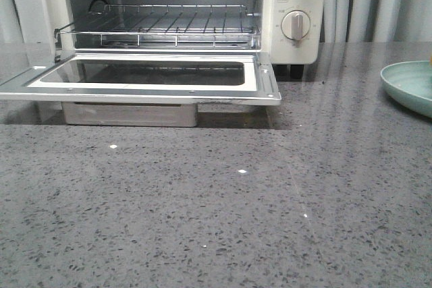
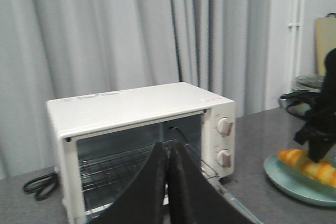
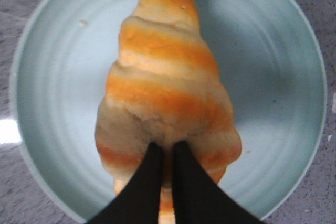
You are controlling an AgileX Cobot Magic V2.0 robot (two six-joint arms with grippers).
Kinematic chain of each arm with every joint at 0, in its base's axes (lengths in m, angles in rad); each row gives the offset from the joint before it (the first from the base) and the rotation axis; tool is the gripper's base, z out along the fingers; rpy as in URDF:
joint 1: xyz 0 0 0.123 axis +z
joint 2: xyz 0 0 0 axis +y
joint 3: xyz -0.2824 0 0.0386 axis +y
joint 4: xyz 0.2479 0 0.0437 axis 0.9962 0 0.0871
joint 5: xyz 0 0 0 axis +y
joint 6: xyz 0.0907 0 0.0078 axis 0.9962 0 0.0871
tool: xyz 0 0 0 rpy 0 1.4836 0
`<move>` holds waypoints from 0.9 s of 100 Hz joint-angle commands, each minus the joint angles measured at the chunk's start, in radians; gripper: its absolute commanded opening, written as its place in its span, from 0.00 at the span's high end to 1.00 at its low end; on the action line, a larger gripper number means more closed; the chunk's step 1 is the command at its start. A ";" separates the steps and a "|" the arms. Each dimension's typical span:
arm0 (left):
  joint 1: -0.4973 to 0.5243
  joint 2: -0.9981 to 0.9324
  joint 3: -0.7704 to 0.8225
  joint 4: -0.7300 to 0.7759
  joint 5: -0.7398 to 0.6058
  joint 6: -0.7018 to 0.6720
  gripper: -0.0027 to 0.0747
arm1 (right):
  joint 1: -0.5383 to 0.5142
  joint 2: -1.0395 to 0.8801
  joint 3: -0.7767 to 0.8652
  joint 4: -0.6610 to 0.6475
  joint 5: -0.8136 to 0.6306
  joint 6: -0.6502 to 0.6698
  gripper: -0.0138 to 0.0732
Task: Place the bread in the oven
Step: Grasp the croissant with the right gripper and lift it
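Bread (image 3: 167, 85) lies on a pale green plate (image 3: 47, 103) on the desk (image 1: 216, 220), right of the oven (image 2: 142, 129), whose door (image 1: 145, 79) is down and rack (image 1: 162, 25) bare. Right pincer (image 3: 167, 153) hangs above the bread, fingers nearly together, gripping nothing. Left pincer (image 2: 167, 153) is closed and empty. Bread looks light, soft, glossy, likely slippery; best gripped across the thick middle, gently. Plate rim and door edge could obstruct.

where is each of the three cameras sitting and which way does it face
Front: low at table height, facing the oven with its door down; no arm shows.
Left wrist: raised, looking toward the oven and plate past its closed fingers.
Right wrist: right above the bread on the plate, dark fingers close together over it.
Shared: front and left wrist both show the oven and plate; both wrist views show the bread.
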 commanded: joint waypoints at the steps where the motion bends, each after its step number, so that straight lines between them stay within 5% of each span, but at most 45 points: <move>1: 0.075 0.010 -0.061 0.009 -0.031 -0.007 0.99 | 0.036 -0.080 -0.042 -0.010 0.039 -0.013 0.92; 40: 0.385 -0.030 -0.107 0.006 0.070 -0.007 0.99 | 0.279 -0.277 -0.042 -0.006 0.088 -0.042 0.92; 90: 0.408 -0.033 -0.107 0.006 0.118 -0.007 0.99 | 0.583 -0.276 -0.047 0.049 0.061 -0.139 0.92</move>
